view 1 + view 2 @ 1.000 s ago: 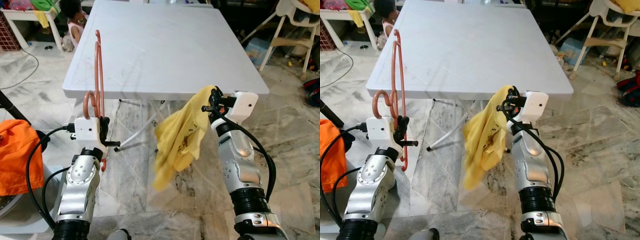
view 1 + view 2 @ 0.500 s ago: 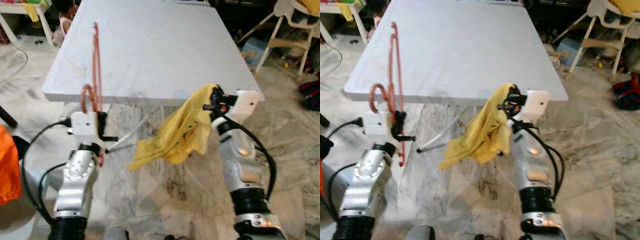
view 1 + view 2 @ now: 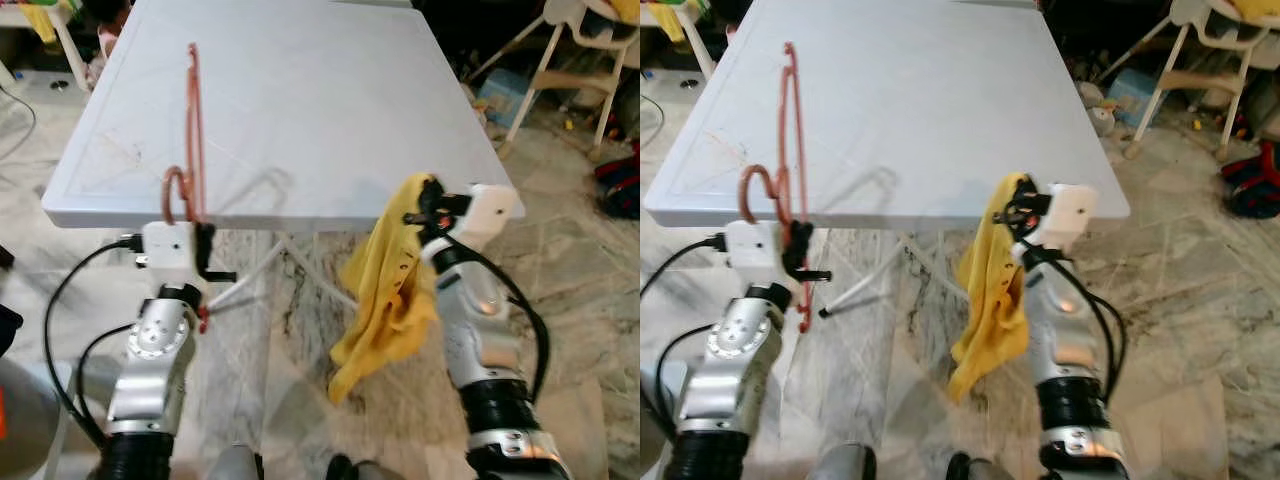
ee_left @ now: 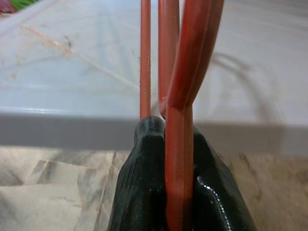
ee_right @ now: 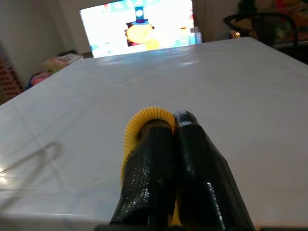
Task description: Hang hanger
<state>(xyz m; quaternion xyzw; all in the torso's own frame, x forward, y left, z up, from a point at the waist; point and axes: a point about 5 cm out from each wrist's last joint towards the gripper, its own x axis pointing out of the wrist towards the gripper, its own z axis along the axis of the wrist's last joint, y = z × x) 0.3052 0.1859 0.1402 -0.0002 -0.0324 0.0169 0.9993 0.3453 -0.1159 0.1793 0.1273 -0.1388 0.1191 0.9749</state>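
Left tool (image 3: 203,262) is clamped tight on the red hanger (image 3: 193,140), held upright at the near edge of the white bench (image 3: 300,100); the hanger's lower end shows beside the wrist. Right tool (image 3: 428,205) is pinched shut on a yellow garment (image 3: 385,300) that drapes down toward the marble floor (image 3: 590,300), covering its fingertips. Both forearms are raised toward the bench.

Silver arms, black looping cables
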